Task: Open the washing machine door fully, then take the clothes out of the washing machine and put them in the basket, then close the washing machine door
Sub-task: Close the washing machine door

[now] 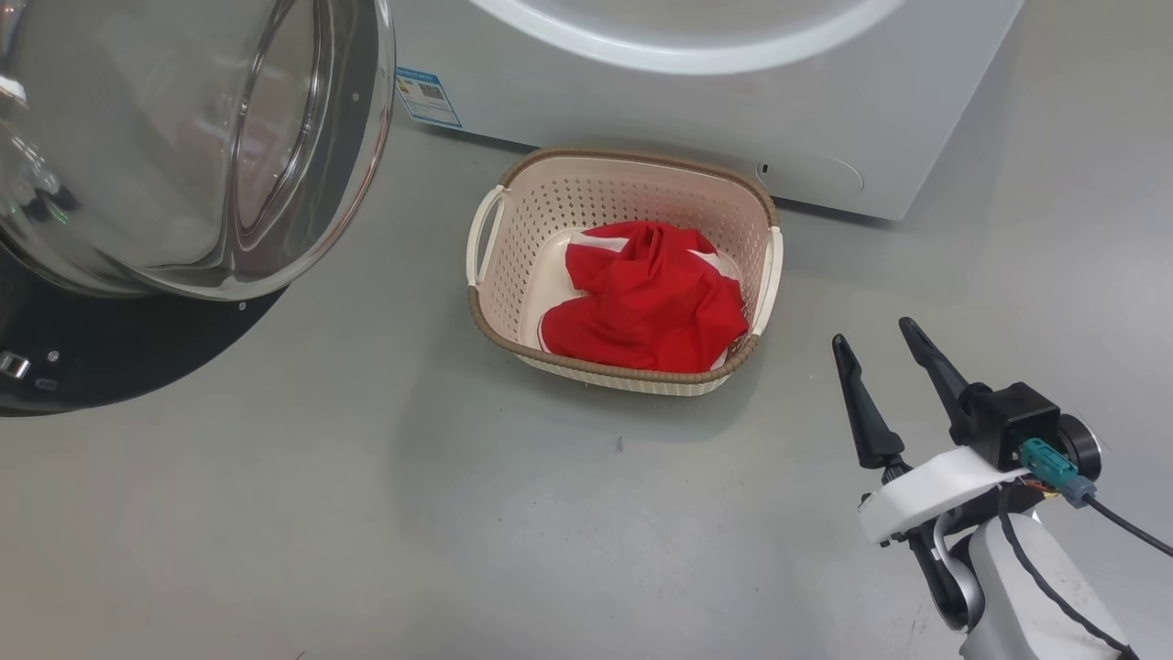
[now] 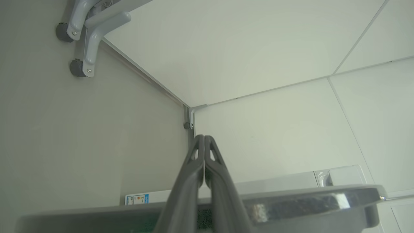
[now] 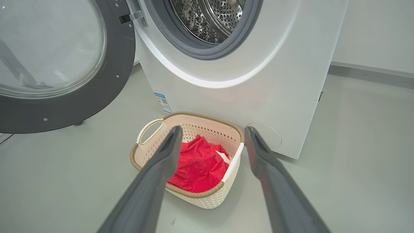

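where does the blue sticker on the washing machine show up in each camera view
head view: blue sticker at upper left of centre, just right of the open washing machine door.
left wrist view: blue sticker low down, left of the left gripper.
right wrist view: blue sticker left of centre, above the basket.
shared landmark: the white washing machine front that the sticker sits on.

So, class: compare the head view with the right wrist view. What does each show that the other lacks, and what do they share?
Head view's extra: the teal connector behind the right gripper. Right wrist view's extra: the perforated steel drum and grey seal inside the washing machine. Shared: the open washing machine door, the basket holding the clothes, the blue sticker, the gripper's spread fingers.
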### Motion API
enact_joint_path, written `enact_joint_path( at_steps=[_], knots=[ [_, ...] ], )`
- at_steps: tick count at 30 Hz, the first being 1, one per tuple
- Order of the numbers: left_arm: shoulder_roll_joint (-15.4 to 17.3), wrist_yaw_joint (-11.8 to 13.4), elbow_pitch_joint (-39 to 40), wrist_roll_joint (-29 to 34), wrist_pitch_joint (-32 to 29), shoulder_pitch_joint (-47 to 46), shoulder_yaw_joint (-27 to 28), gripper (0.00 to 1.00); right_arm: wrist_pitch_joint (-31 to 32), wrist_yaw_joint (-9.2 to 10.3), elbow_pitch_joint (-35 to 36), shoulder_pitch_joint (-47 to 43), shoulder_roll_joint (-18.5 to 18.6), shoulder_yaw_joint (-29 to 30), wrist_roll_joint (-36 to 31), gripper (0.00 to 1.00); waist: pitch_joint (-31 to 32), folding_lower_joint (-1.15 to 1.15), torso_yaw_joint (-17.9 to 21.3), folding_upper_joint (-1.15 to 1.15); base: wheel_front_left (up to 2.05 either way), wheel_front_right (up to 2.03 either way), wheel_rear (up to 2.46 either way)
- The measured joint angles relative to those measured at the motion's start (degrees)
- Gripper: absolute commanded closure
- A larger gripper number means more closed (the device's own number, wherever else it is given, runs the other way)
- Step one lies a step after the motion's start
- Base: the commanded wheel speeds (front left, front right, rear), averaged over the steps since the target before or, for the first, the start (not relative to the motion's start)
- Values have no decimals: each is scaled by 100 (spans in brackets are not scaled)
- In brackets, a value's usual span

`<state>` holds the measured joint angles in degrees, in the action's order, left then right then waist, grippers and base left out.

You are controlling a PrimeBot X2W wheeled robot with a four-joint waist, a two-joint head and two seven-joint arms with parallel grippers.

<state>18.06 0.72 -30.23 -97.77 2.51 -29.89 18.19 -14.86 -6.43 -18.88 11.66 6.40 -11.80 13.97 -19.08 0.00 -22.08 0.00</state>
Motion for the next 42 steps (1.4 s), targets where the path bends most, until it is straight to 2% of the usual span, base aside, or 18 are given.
enact_joint_path(
  at_steps=[8,13,25,32,42],
  knots=[
    [-26,-187,-145,-132,-225,-45,9,100,0,-4,-1,4,-3,69,14,0,-17,0,-12,0,0,0,0],
    [-59,-414,-196,-187,-609,-35,-141,100,0,-4,-22,3,-8,116,54,0,56,0,-78,0,0,0,0],
    [-168,-709,15,-359,-1475,333,-475,100,0,-7,-104,-3,-93,73,102,0,278,0,-176,0,0,0,0],
    [-286,-761,366,-411,-1933,687,-630,100,0,-22,-157,-9,-112,67,113,0,411,0,-124,0,0,0,0],
    [-661,-762,1055,-464,-2499,1099,-1028,100,0,-26,-256,-42,-175,9,156,0,549,0,-10,0,0,0,0]
  ],
)
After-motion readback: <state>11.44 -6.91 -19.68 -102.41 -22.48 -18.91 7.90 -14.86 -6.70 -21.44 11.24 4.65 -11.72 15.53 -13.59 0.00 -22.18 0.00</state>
